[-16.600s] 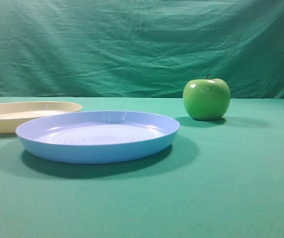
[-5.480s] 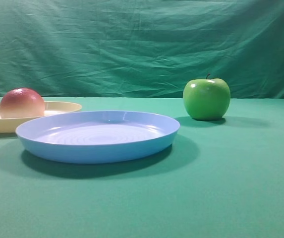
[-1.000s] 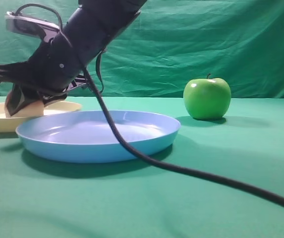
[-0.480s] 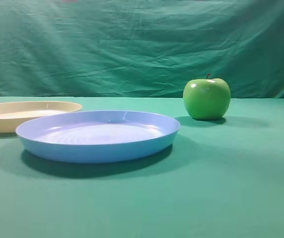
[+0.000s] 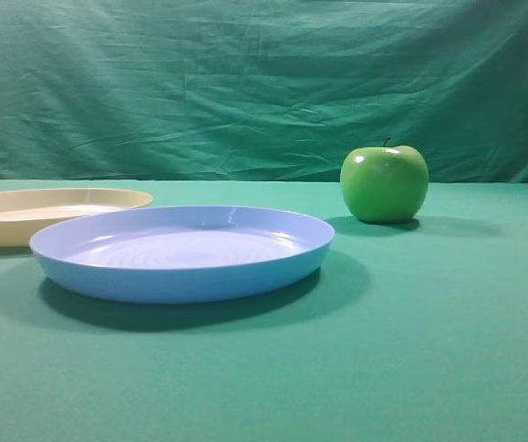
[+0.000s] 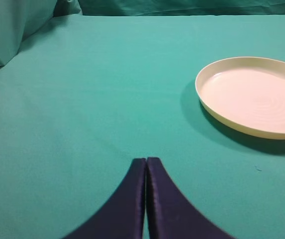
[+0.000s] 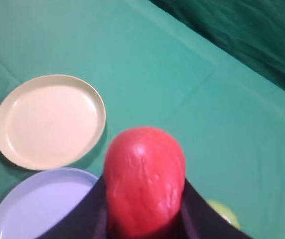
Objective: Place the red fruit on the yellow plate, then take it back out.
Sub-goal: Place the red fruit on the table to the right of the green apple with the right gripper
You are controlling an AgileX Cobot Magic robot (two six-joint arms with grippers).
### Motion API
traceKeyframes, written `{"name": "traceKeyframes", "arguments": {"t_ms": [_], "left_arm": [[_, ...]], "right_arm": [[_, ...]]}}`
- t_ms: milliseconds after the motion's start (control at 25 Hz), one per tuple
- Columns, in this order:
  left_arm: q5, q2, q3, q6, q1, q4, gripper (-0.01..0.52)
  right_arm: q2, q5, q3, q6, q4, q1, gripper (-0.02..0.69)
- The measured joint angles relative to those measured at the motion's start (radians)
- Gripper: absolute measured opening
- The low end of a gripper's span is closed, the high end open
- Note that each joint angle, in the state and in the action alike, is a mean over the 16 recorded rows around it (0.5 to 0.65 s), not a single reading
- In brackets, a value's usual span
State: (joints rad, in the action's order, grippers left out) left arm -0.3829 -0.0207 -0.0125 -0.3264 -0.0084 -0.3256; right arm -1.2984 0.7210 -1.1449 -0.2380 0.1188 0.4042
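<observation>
**Red fruit held above the bench, yellow plate bare**

The right gripper (image 7: pixel 144 219) is clamped on the red fruit (image 7: pixel 144 179), its dark jaws pressing the fruit's two sides. In the right wrist view the fruit fills the lower middle of the picture, its lumpy red skin facing the camera, and it hangs high above the bench (image 7: pixel 192 99), clear of both plates.

Far below it lies the yellow plate (image 7: pixel 50 119), shallow and round with a low raised rim, with nothing on it. Just beside that plate, nearer the bottom left corner of the same view, sits the light-blue plate (image 7: pixel 43 204), the larger of the two. A sliver of the green apple (image 7: pixel 224 211) shows past the right jaw.

In the exterior high view neither arm appears. The yellow plate (image 5: pixel 56 207) rests at the left edge, partly behind the light-blue plate (image 5: pixel 185 253), and the green apple (image 5: pixel 384 183) stands upright with its stem on top, well apart to the right, before a green cloth backdrop (image 5: pixel 264 87).

The left gripper (image 6: pixel 146 162) has its dark jaws pressed together with nothing between them, just above the green cloth, the yellow plate (image 6: pixel 251 94) ahead to its right.
</observation>
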Motion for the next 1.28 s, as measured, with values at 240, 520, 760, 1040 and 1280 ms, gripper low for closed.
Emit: {"name": "traceKeyframes", "arguments": {"t_ms": [240, 520, 760, 1040, 1280], "left_arm": [[0.0, 0.0, 0.0, 0.0, 0.0, 0.0, 0.0], [0.0, 0.0, 0.0, 0.0, 0.0, 0.0, 0.0], [0.0, 0.0, 0.0, 0.0, 0.0, 0.0, 0.0], [0.0, 0.0, 0.0, 0.0, 0.0, 0.0, 0.0], [0.0, 0.0, 0.0, 0.0, 0.0, 0.0, 0.0]], "right_arm": [[0.136, -0.162, 0.342, 0.008, 0.025, -0.103, 0.197], [0.109, -0.391, 0.583, 0.009, 0.04, -0.143, 0.197], [-0.026, -0.578, 0.662, 0.009, 0.045, -0.144, 0.213], [-0.168, -0.692, 0.669, 0.009, 0.047, -0.144, 0.348], [-0.201, -0.644, 0.624, 0.009, 0.045, -0.144, 0.515]]}}
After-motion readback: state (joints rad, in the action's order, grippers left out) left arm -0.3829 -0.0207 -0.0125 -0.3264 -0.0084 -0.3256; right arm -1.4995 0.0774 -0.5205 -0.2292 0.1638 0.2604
